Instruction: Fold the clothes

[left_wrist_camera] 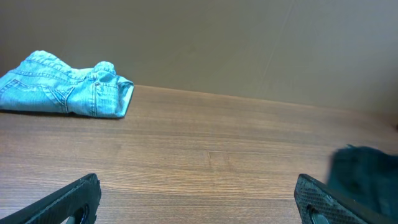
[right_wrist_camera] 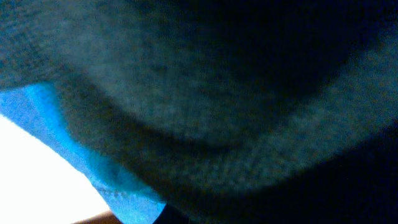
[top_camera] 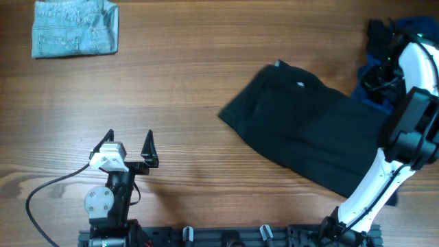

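- Shorts [top_camera: 312,140]: black, lying flat on table [top_camera: 206,82], centre-right, near end under R arm [top_camera: 418,65].
- L gripper [top_camera: 129,137]: near-left, jaws at full spread, nothing in them, well apart from shorts.
- R gripper: over blue pile [top_camera: 370,92] at far-right edge, closed; wrist view is all dark and blue cloth, so can't tell if it has any.
- Denim [top_camera: 75,29]: far-left corner.

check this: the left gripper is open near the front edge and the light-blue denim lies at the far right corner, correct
One thing is wrong: the overhead view shows the light-blue denim at the far left corner, not the right. The left gripper is open near the front edge.
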